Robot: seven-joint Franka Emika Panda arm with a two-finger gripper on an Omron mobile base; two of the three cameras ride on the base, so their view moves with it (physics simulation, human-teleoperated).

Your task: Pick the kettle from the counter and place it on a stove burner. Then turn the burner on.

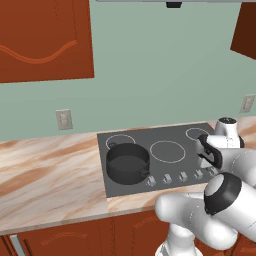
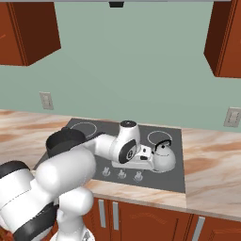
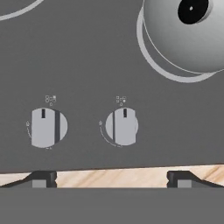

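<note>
The small silver kettle [image 2: 162,156] with its thin black handle stands on the right front burner ring [image 3: 151,61] of the dark grey stove [image 2: 175,176]. In the hand view the kettle's dome [image 3: 183,30] is at the top right. My gripper [image 3: 111,179] hangs open and empty over the stove's front edge, pointing down at two grey knobs [image 3: 48,127] [image 3: 122,126]. The kettle is beyond and to the right of the fingertips, clear of them. The veined counter [image 3: 109,177] shows between the fingertips.
A dark grey round pot [image 1: 127,162] sits on the stove's left front burner. A row of small knobs [image 1: 167,178] runs along the stove's front edge. Marble-look counter [image 1: 50,175] extends on both sides. Wood wall cabinets hang above left and right.
</note>
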